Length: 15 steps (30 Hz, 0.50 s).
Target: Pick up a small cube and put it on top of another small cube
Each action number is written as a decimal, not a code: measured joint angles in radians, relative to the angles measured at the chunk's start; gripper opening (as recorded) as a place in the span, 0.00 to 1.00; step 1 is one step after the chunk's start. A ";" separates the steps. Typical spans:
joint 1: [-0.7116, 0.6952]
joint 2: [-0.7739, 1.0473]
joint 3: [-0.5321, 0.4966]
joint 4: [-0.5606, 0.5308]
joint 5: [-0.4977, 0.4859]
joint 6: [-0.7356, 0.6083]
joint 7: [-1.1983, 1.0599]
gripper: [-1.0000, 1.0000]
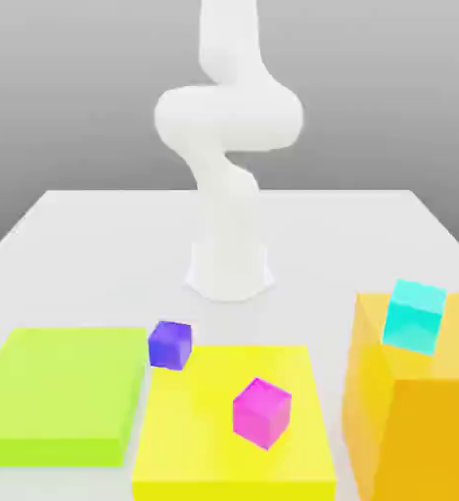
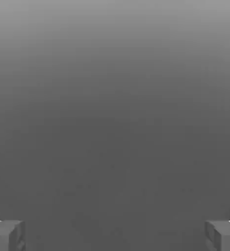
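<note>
The small translucent cyan cube (image 1: 414,315) rests on the top face of a tall orange block (image 1: 409,421) at the exterior view's right. A magenta cube (image 1: 261,412) sits on a low yellow block (image 1: 235,460). A purple cube (image 1: 169,344) stands near the yellow block's far corner. The white arm (image 1: 228,196) rises from its base and leaves the picture at the top, so the hand is hidden there. In the hand view my gripper (image 2: 115,238) is open, its two grey fingertips (image 2: 6,235) far apart with nothing between them. Only plain grey lies beyond; no cube shows.
A flat lime-green slab (image 1: 62,391) lies at the exterior view's left, beside the yellow block. The arm's base (image 1: 230,269) stands mid-table behind the blocks. The white table (image 1: 96,235) stretches back behind them.
</note>
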 joint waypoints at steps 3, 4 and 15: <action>0.014 0.106 0.107 -0.053 -0.026 0.001 0.069 0.50; 0.020 0.141 0.141 -0.071 -0.036 0.002 0.093 0.50; 0.110 0.534 0.481 -0.270 -0.178 0.043 0.395 0.50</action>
